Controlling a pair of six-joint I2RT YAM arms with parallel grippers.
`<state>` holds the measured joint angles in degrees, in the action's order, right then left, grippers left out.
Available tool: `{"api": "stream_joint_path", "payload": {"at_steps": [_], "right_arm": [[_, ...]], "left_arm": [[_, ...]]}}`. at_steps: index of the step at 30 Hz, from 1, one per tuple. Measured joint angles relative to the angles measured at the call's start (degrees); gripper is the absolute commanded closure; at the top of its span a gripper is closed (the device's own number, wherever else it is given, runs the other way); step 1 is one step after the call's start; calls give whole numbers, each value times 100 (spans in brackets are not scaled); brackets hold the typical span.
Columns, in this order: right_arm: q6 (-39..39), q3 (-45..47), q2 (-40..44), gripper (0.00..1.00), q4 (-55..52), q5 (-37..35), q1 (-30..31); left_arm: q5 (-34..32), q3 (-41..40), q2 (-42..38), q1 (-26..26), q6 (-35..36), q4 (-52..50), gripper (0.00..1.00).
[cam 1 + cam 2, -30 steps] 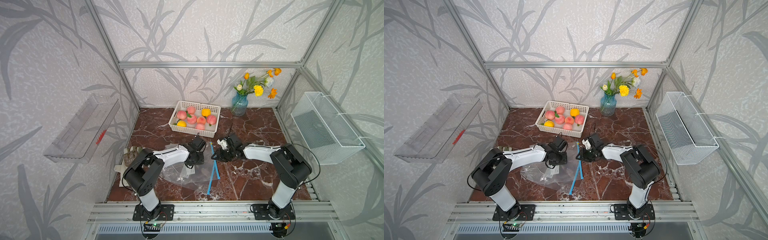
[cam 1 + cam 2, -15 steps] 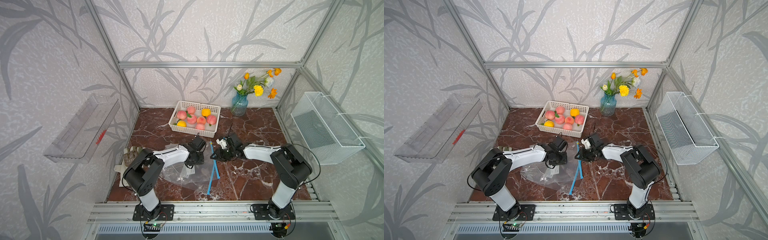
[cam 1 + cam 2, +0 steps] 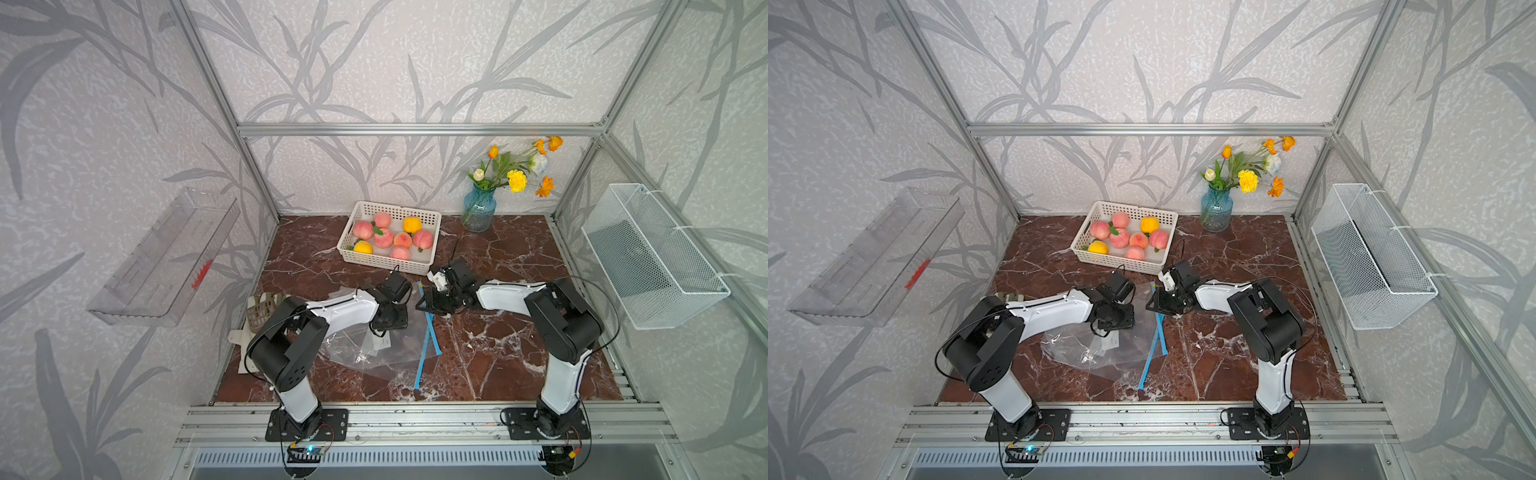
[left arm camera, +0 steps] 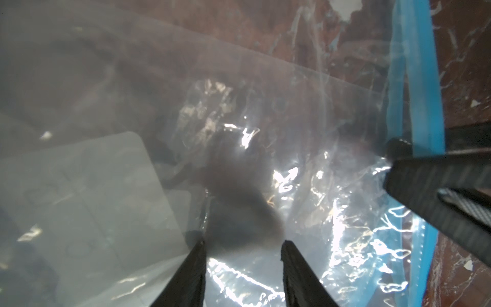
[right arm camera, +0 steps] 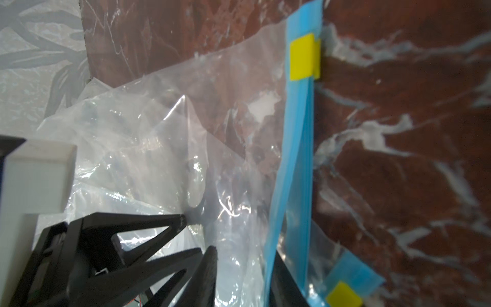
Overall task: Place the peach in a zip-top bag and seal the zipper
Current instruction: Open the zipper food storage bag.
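In both top views the peaches (image 3: 384, 239) lie in the white basket (image 3: 388, 266) at the far side, none bagged; the zip-top bag (image 3: 365, 353) lies flat on the tabletop (image 3: 498, 353), left of centre, both arms low over its far end; unless the mouth is held open, we judge a peach would snag on the film. In the left wrist view the left pincer (image 4: 244, 243) stands part-open over crinkled film, holding nothing; slippery plastic may slide away. Only the right wrist view shows the right pincer (image 5: 243, 255) narrowly parted astride the blue zipper strip (image 5: 292, 159), not clamped, and a yellow tab (image 5: 304, 57); a careless tug could drag the bag.
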<state>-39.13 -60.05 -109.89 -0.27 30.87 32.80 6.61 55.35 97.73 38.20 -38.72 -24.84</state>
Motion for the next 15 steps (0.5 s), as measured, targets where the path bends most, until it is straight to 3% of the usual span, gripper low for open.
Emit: {"api": "stream_joint_path", "payload": {"at_steps": [8, 12, 15], "right_arm": [[92, -358, -295, 73, 22, -345, 33], [98, -389, -323, 90, 96, -452, 59], [63, -374, -319, 97, 173, -514, 94]], "left_arm": [[28, -9, -2, 0, 184, 0, 54], [37, -11, -17, 0, 234, 0, 54], [33, -85, -111, 0, 271, -22, 51]]}}
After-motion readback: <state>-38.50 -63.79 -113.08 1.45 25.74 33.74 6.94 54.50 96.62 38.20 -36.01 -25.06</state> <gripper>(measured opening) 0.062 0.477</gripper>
